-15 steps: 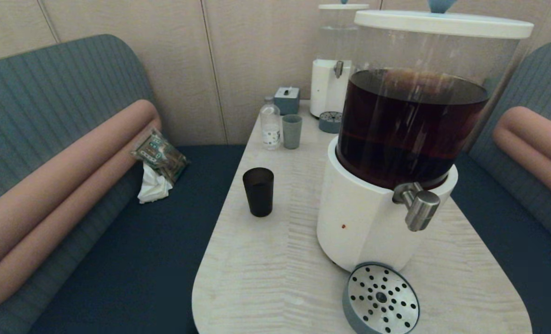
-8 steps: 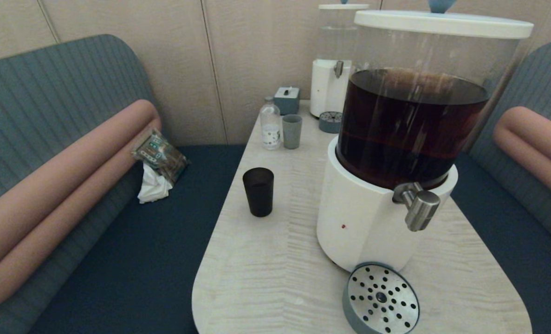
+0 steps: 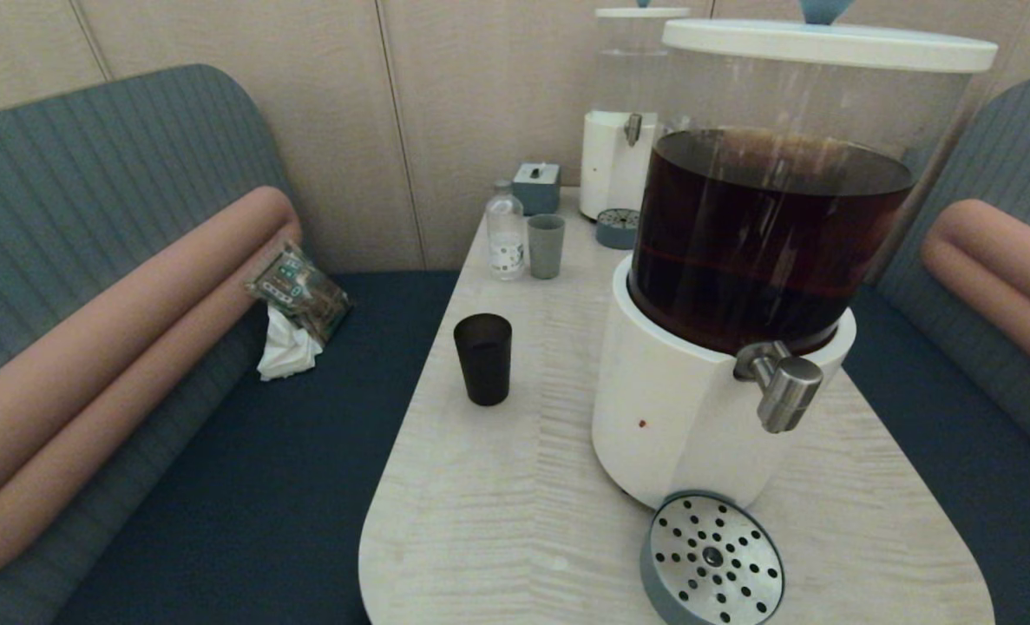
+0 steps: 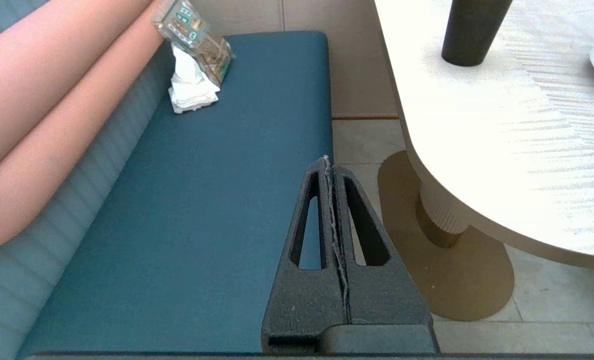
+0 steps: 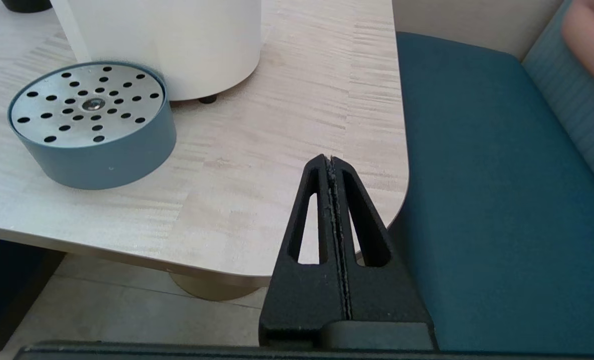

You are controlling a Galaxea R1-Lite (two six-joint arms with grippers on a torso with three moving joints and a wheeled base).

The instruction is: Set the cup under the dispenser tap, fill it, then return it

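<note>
The black cup [image 3: 482,358] stands upright on the pale table [image 3: 515,486], left of the big dispenser's white base [image 3: 679,417]; its lower part also shows in the left wrist view [image 4: 472,31]. The steel dispenser tap [image 3: 783,391] juts from that base above a round perforated drip tray [image 3: 712,560], which the right wrist view [image 5: 89,122] also shows. Neither arm appears in the head view. My left gripper [image 4: 330,162] is shut and empty, low beside the table over the blue bench. My right gripper [image 5: 329,160] is shut and empty by the table's near right corner.
At the table's far end stand a smaller clear-liquid dispenser [image 3: 623,130], a grey-green cup [image 3: 546,246], a small bottle [image 3: 505,231] and a tissue box [image 3: 536,187]. A snack packet and crumpled tissue [image 3: 293,304] lie on the left bench. Benches flank the table on both sides.
</note>
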